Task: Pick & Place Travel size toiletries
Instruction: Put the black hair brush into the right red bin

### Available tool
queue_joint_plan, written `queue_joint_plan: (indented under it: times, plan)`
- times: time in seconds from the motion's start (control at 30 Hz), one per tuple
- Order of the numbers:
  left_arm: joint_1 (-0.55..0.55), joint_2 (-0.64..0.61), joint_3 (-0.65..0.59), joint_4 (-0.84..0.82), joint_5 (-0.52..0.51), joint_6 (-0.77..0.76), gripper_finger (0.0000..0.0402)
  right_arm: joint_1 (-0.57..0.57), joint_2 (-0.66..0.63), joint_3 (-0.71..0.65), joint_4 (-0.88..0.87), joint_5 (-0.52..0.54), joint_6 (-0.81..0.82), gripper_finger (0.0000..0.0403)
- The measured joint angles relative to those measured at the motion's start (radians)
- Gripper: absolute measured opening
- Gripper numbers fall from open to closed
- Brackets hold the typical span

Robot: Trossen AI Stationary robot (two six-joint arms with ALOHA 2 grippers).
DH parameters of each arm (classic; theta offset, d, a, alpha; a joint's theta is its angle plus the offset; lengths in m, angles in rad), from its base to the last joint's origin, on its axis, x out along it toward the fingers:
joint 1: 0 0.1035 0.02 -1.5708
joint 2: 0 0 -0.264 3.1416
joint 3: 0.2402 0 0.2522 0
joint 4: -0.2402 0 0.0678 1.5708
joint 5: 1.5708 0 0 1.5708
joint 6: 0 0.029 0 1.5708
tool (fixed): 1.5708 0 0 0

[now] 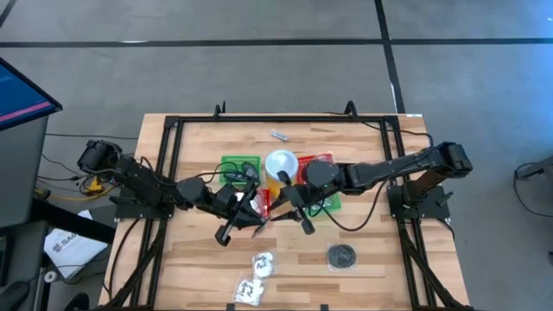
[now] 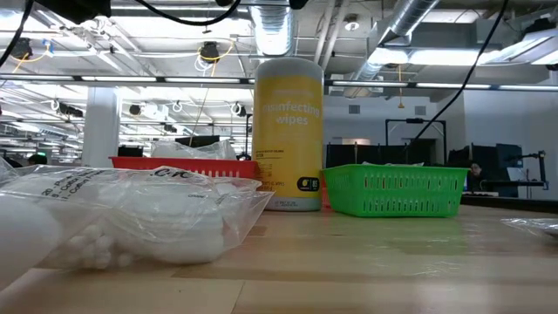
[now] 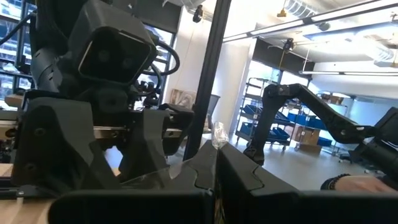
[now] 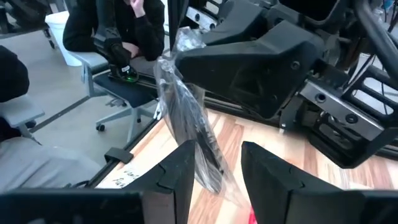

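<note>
My left gripper [image 1: 256, 216] [image 3: 214, 171] is above mid-table, shut on a clear bag of dark pieces [image 4: 186, 118]. My right gripper [image 1: 295, 207] [image 4: 216, 158] faces it, open, with its fingers on either side of the bag's lower end; whether they touch it, I cannot tell. Another bag of dark round pieces [image 1: 341, 256] lies on the table near the near edge. Two white printed packets [image 1: 262, 263] [image 1: 249, 289] lie there as well. A small silvery piece [image 1: 279, 135] rests near the far edge. A bag of white pieces [image 2: 131, 218] fills the low view's left. My left gripper pinches the clear bag close to its top end [image 4: 179, 46] between its two fingers, which come in roughly level from the table's left. A crumpled tip of plastic [image 3: 219, 134] sticks out past the fingertips. The bag hangs below the fingers, slanted and lifted clear of the table.
A green mesh basket [image 1: 242, 168], a red mesh basket [image 1: 318, 162] and a yellow wipes canister with a white lid [image 1: 281, 164] stand close behind the two grippers. A black frame [image 1: 173, 130] runs round the table. A person sits beyond the table [image 4: 106, 31].
</note>
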Motion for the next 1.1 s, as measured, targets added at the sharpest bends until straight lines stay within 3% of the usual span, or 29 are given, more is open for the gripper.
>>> queue_joint_plan:
  times: [0.8, 1.1]
  plan:
    - [0.023, 0.000, 0.000, 0.018, -0.004, 0.046, 0.0000, 0.008, 0.017, 0.000, 0.036, -0.003, -0.006, 0.0119]
    - [0.031, 0.000, 0.000, 0.033, 0.000, 0.076, 0.0000, 0.007, 0.016, 0.002, 0.041, -0.003, -0.014, 0.0073]
